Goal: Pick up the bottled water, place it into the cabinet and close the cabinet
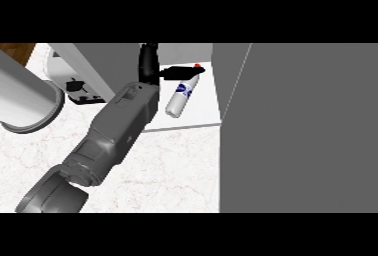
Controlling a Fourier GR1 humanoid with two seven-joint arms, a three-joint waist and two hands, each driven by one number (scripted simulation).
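The bottled water [179, 95], clear with a blue label and a red cap, leans tilted on the white shelf [199, 117] inside the open cabinet. My left hand [176, 73] reaches in from the lower left on a long grey forearm. Its black fingers curl round the bottle's neck just under the cap. The open cabinet door [295, 130] is a large grey panel filling the right side. A white object with black parts shows small at the left, partly hidden by the cabinet's left wall [96, 62].
A large pale round vessel [26, 102] stands at the far left edge. The marble counter [170, 170] lies below the shelf. A strip of wooden floor [15, 52] shows at the top left corner.
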